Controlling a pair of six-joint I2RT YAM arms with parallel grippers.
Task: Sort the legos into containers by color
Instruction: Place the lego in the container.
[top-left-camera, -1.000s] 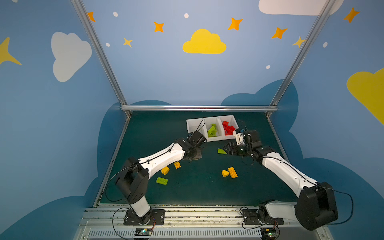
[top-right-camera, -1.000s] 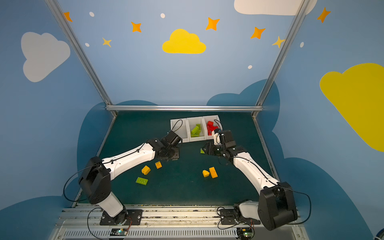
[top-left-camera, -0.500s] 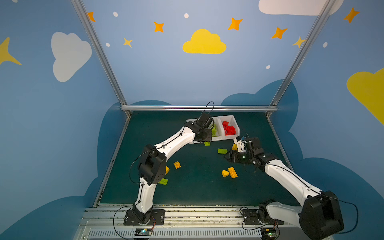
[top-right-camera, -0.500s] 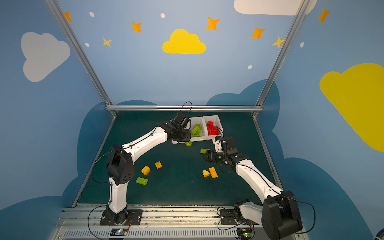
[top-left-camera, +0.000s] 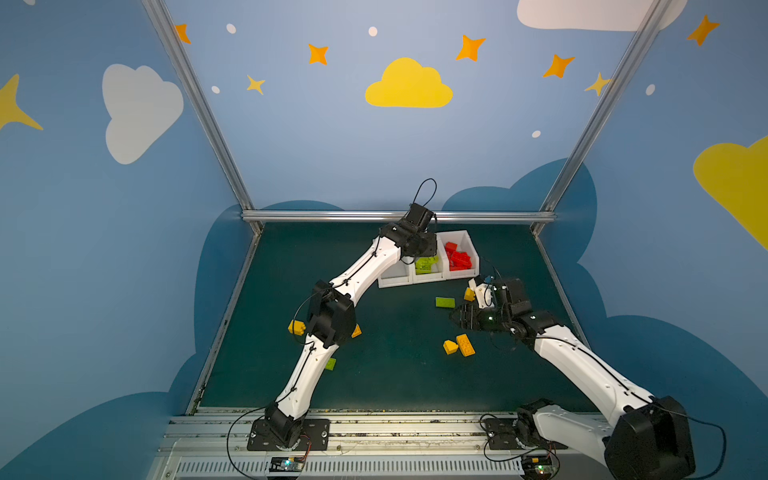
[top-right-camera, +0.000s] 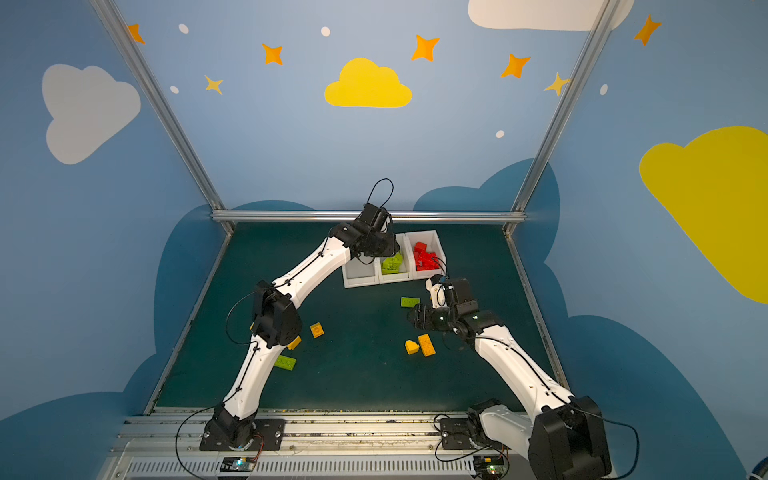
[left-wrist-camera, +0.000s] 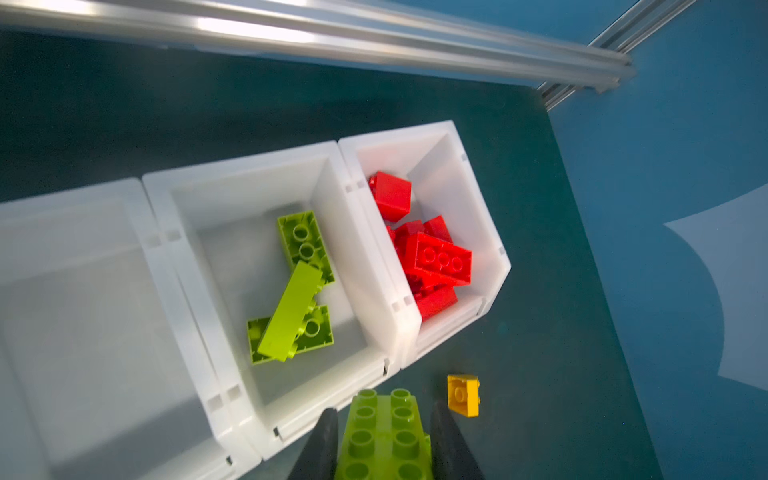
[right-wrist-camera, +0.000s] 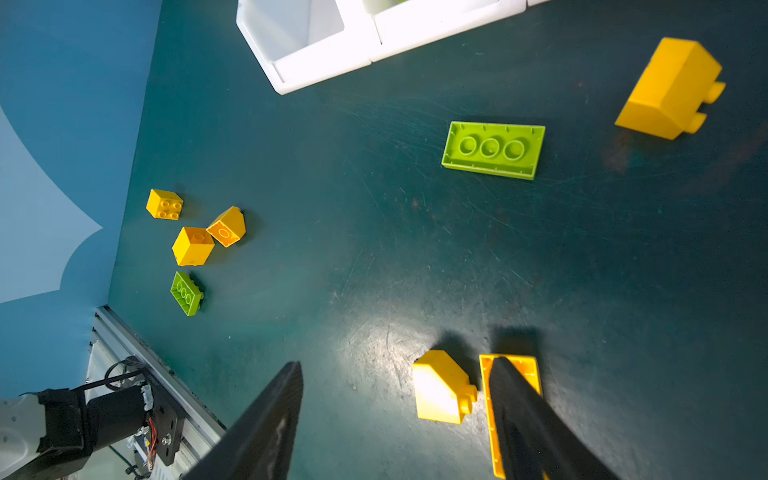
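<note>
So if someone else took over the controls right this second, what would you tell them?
Left gripper: shut on a green brick, by the green bin.
Right gripper: open, empty, near two of six loose yellow bricks.
Done: red bricks in the red bin, some greens binned.
To do: drop the held brick, bin two loose greens, then yellows into the third bin.

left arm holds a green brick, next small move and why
Probably ease the left gripper forward until its green brick hangs over the middle bin, then open the fingers. That bin already holds green legos, and the held brick looks short of its wall.
</note>
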